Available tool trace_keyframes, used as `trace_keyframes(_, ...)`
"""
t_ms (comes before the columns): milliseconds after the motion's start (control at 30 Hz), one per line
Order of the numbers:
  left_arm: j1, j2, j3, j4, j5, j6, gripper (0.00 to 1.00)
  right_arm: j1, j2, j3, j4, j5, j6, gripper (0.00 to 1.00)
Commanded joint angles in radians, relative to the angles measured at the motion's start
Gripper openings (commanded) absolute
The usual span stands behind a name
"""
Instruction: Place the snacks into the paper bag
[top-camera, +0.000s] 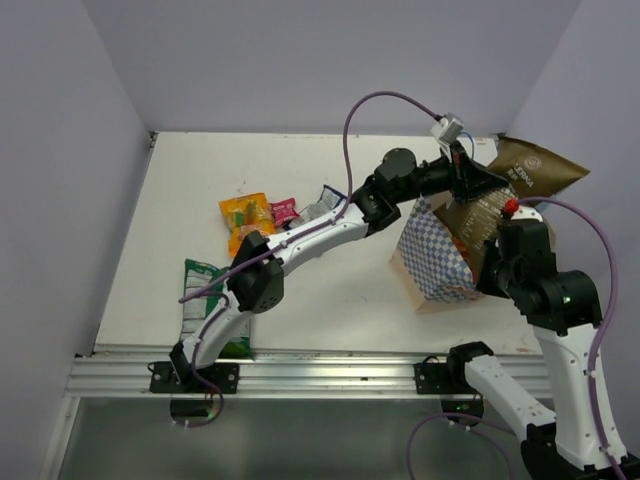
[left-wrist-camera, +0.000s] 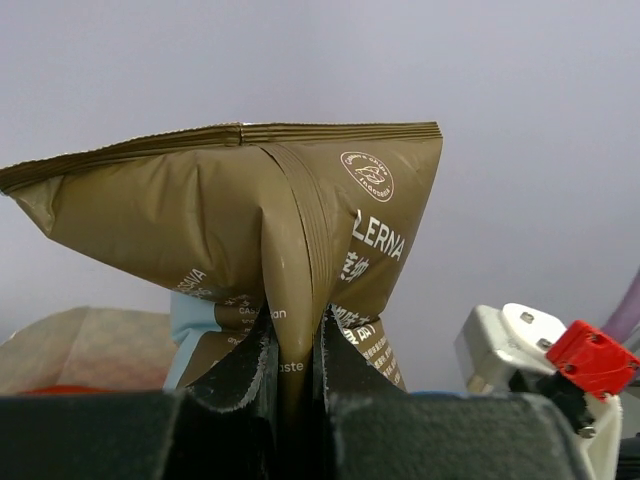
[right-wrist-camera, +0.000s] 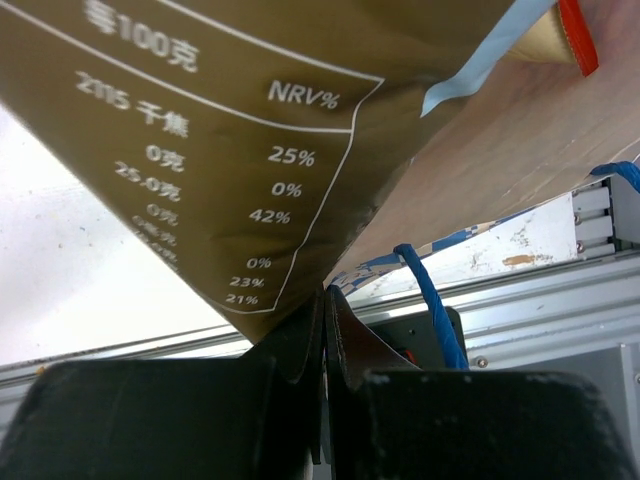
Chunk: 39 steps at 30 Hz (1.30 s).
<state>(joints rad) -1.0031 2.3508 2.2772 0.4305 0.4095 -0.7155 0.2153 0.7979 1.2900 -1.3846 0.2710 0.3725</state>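
My left gripper (top-camera: 478, 186) is shut on the lower fold of the brown snack bag (top-camera: 535, 168), holding it over the open mouth of the tilted paper bag (top-camera: 430, 255). In the left wrist view the jaws (left-wrist-camera: 295, 325) pinch the brown bag (left-wrist-camera: 200, 220), with the paper bag (left-wrist-camera: 80, 350) below. My right gripper (top-camera: 488, 265) is shut on the paper bag's rim; its wrist view shows the jaws (right-wrist-camera: 325, 295) under the brown bag (right-wrist-camera: 200, 130). A red-orange bag (right-wrist-camera: 575, 30) lies inside. The orange (top-camera: 245, 220), pink (top-camera: 284, 210), blue-white (top-camera: 320, 205) and green-white (top-camera: 205, 300) packets lie on the table.
The paper bag's blue cord handle (right-wrist-camera: 430, 300) hangs beside my right jaws. The metal rail (top-camera: 320, 372) runs along the table's near edge. Walls close the table at the back and both sides. My left arm stretches across the table's middle.
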Motion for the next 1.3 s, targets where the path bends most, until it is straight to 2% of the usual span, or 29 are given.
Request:
trace_keyframes(0,-0.022,-0.015,0.068,0.152,-0.028,-0.061,0.00,0.004,0.024,-0.014,0.032,-0.076,-0.017,0.00)
trace_keyframes(333,-0.020,-0.057,-0.105,0.045,0.008,0.059,0.00,0.006,0.035,-0.012,0.042,-0.070,-0.021,0.00)
trace_keyframes(567,-0.025,-0.058,-0.119,-0.050,0.028,0.140,0.00,0.006,0.046,-0.021,0.061,-0.076,-0.021,0.00)
trace_keyframes(667,-0.025,-0.073,-0.107,-0.162,0.017,0.221,0.00,0.006,0.052,-0.020,0.061,-0.073,-0.026,0.00)
trace_keyframes(700,-0.025,-0.091,-0.102,-0.247,-0.003,0.246,0.20,0.006,0.052,-0.021,0.062,-0.070,-0.026,0.00)
trace_keyframes(800,-0.025,-0.152,-0.140,-0.347,-0.063,0.329,0.74,0.006,0.047,-0.034,0.067,-0.067,-0.024,0.00)
trace_keyframes(833,-0.025,-0.169,-0.151,-0.357,-0.077,0.344,0.84,0.004,0.049,-0.034,0.068,-0.070,-0.026,0.00)
trace_keyframes(867,-0.025,-0.191,-0.160,-0.361,-0.090,0.362,0.99,0.006,0.049,-0.038,0.070,-0.075,-0.027,0.00)
trace_keyframes(1067,-0.025,-0.399,-0.189,-0.375,-0.315,0.486,1.00,0.006,0.063,-0.035,0.081,-0.087,-0.034,0.00)
trace_keyframes(1167,-0.020,-0.566,-0.357,-0.372,-0.621,0.557,1.00,0.006,0.060,-0.034,0.082,-0.087,-0.035,0.00)
trace_keyframes(1233,0.017,-0.660,-0.435,-0.427,-0.730,0.553,1.00,0.006,0.057,-0.032,0.079,-0.088,-0.037,0.00)
trace_keyframes(1267,0.041,-0.676,-0.465,-0.506,-0.771,0.495,1.00,0.004,0.052,-0.031,0.078,-0.087,-0.035,0.00)
